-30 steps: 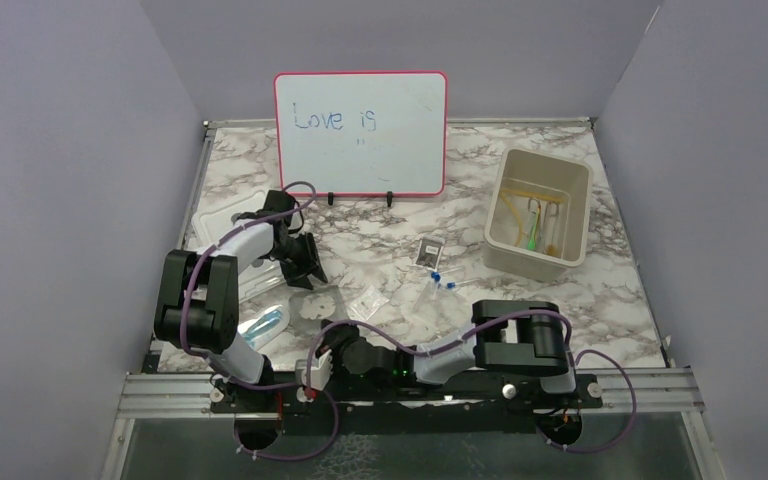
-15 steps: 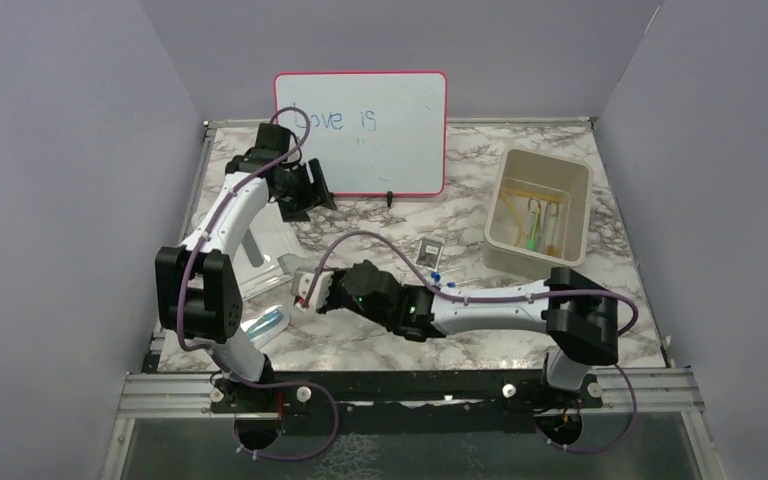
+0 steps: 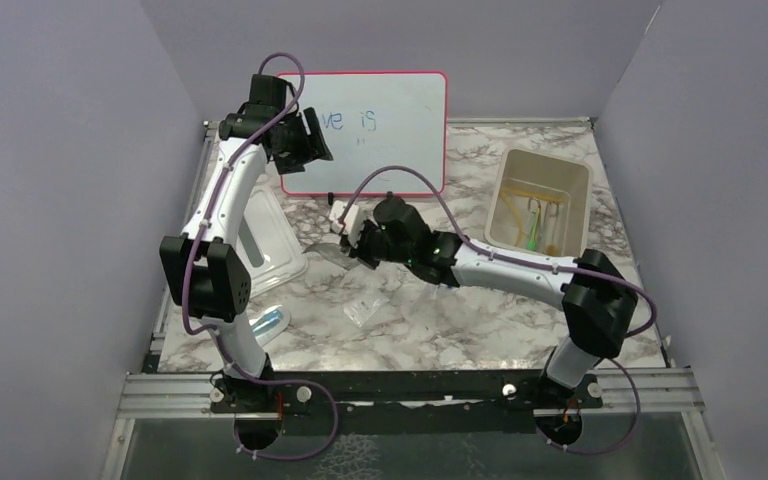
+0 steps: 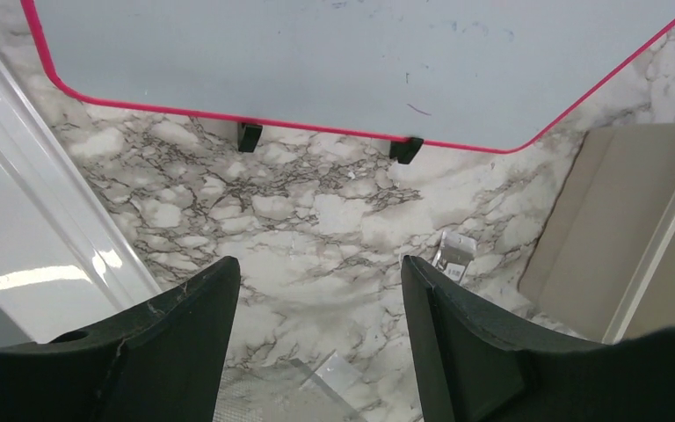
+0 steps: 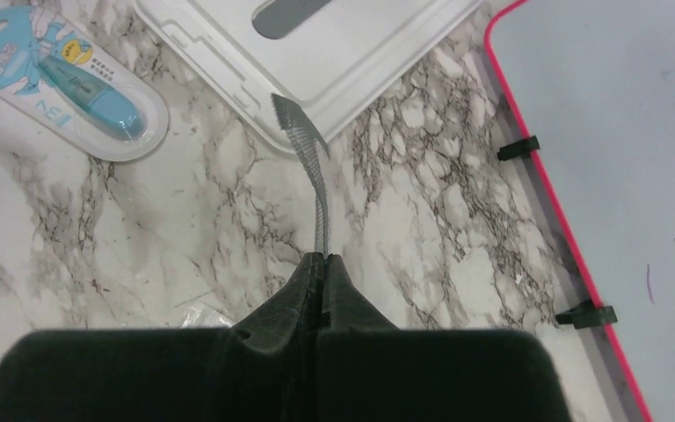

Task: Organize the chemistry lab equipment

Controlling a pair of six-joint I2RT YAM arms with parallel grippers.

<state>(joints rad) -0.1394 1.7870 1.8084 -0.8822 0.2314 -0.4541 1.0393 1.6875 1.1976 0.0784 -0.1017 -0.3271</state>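
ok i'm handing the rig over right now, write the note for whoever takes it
Pincers: left pincer open and empty, up by the whiteboard; right pincer shut on the gauze mat, held above the table beside the lid.
Done: amber tubing and a few other pieces lie in the beige bin.
To do: gauze mat into the bin, then the clear packet and blue blister pack from the table.

I see the grey gauze mat (image 5: pixel 319 207) clamped edge-on in the right gripper (image 5: pixel 319 260); a clear packet (image 3: pixel 364 310) lies flat nearby.
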